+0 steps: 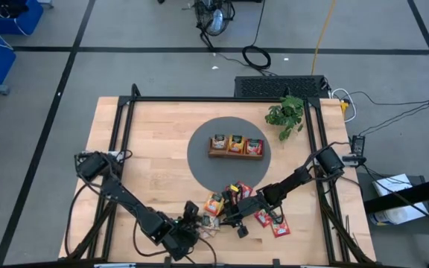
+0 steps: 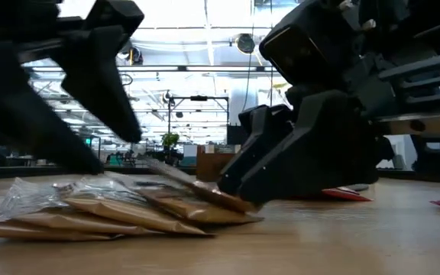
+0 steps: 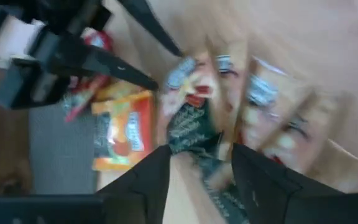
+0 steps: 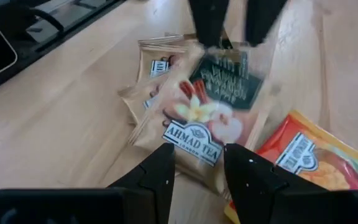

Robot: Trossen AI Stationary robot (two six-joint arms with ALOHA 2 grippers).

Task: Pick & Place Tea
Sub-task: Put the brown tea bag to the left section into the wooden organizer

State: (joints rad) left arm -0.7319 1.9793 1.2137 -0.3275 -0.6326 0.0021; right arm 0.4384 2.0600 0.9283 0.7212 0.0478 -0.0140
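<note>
In the wooden tray (image 1: 234, 154), three sachets (image 1: 236, 144); both claws (image 1: 238, 216) parted, empty.

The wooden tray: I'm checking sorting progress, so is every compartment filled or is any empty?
Filled: in the high view the tray on the grey mat shows a sachet in each of its three compartments, none bare.

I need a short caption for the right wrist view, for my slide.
Right gripper, open, over a fan of tan tea sachets; orange sachet beside.
</note>
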